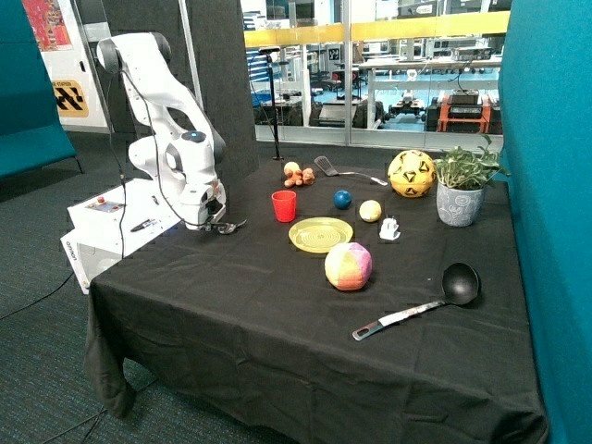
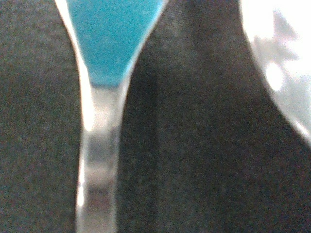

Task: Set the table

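Observation:
My gripper (image 1: 215,220) is down at the table's surface near the edge closest to the robot's base, over a small shiny utensil (image 1: 231,225) lying on the black cloth. The wrist view is very close to a shiny metal utensil handle (image 2: 97,160) that widens into a teal-coloured part (image 2: 114,39), lying on the black cloth (image 2: 204,145). A pale rounded shape (image 2: 286,63) shows at one edge of the wrist view. A yellow plate (image 1: 320,234) lies mid-table with a red cup (image 1: 284,205) beside it, both well away from the gripper.
A pink-yellow ball (image 1: 348,265) sits in front of the plate. A black ladle (image 1: 435,298) lies near the front. A blue ball (image 1: 343,199), yellow ball (image 1: 370,211), small white object (image 1: 389,228), spatula (image 1: 338,169), plush toy (image 1: 298,174), yellow soccer ball (image 1: 412,173) and potted plant (image 1: 460,190) stand further back.

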`<state>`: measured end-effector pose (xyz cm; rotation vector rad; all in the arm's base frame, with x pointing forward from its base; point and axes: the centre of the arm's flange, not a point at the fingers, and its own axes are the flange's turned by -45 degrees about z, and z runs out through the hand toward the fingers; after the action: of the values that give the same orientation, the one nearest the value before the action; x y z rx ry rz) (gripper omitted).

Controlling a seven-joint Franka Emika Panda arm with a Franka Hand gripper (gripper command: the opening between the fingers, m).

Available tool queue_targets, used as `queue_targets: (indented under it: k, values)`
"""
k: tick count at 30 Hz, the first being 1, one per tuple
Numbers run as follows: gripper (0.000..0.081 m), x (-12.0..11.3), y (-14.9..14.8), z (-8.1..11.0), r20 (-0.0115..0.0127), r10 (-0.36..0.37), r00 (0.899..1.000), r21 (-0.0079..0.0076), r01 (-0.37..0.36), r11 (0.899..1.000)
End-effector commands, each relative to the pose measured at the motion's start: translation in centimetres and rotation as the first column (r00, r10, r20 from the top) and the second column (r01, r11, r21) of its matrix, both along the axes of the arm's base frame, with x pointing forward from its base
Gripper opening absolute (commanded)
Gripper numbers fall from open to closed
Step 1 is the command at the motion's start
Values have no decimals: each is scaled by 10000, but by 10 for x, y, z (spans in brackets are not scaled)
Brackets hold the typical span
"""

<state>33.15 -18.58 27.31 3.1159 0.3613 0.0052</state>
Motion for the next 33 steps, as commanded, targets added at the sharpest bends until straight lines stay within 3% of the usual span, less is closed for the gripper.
queue_targets:
  k: [1, 15, 22, 27, 33]
  values:
    - [460, 2, 3, 0, -38, 61, 10000, 44, -61, 10000]
    - [479, 0, 1, 1, -38, 24, 10000, 44, -23, 10000]
    - [414, 0, 1, 5, -38, 40, 10000, 44, -40, 10000]
    - [338, 10, 8, 20, -38, 224, 9997, 44, -224, 9997]
    - [314, 21, 14, 33, -38, 297, 9996, 44, -297, 9996]
